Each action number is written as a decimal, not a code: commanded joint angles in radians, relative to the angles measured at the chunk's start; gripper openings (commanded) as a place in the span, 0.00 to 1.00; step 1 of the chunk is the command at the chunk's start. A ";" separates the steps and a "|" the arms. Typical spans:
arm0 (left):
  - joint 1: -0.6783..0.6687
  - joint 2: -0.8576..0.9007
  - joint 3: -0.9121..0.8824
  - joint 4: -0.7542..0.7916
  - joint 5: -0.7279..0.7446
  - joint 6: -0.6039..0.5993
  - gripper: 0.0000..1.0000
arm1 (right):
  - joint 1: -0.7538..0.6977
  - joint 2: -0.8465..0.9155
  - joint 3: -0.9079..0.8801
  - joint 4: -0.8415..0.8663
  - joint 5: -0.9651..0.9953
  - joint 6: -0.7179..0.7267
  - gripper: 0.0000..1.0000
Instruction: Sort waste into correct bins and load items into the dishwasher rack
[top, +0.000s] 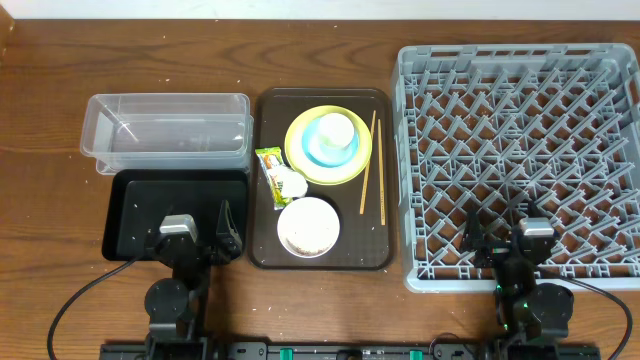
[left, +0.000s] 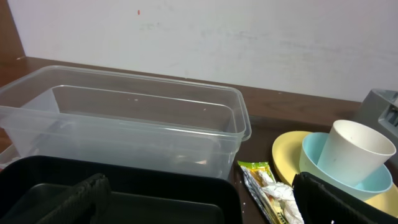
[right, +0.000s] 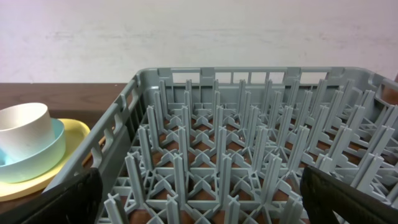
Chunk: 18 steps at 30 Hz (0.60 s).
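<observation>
**A:** Dark wooden bench (top: 40, 120) under a plain pale wall. How far along would you say we are?

**B:** By my reading, nothing is done yet. Everything sits on the brown serving tray (top: 350, 235). At its far end the white cup (top: 335, 129) is nested in the light blue bowl (top: 318, 152), which sits on the yellow plate (top: 300, 158).

**A:** And the waste?

**B:** On the tray's left side, the green-and-yellow wrapper (top: 270, 165) lies touching the crumpled tissue (top: 293, 183). The pale bowl (top: 308, 227) is at the tray's near end. Its inside looks speckled, maybe rice, but it's too small to be sure. The chopsticks (top: 370, 170) lie along the tray's right side.

**A:** Are the bins filled?

**B:** No. The clear tub (top: 165, 97) is left of the tray at the far end and holds nothing. The black tray (top: 135, 200), left of it at the near end, is bare too. The grey dishwasher rack (top: 405, 150), right of the serving tray, shows only its pegs.

**A:** What about the arms?

**B:** The left pincer (left: 205, 202) hangs over the black tray with its jaws spread wide, holding nothing. The right pincer (right: 211, 205) is over the rack's near edge, also spread and empty.

**A:** So what's left?

**B:** All of it: the wrapper, tissue and any rice go to the bins, and the plate, bowls, cup and chopsticks go into the rack.
</observation>
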 joint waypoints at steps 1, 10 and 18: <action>-0.002 -0.009 -0.016 -0.037 -0.005 -0.010 0.96 | -0.006 -0.002 -0.001 -0.004 -0.004 -0.001 0.99; -0.002 0.027 0.203 -0.180 0.117 -0.063 0.96 | -0.006 -0.002 -0.001 -0.004 -0.004 -0.001 0.99; -0.002 0.500 0.850 -0.692 0.125 -0.061 0.96 | -0.006 -0.002 -0.001 -0.004 -0.004 -0.001 0.99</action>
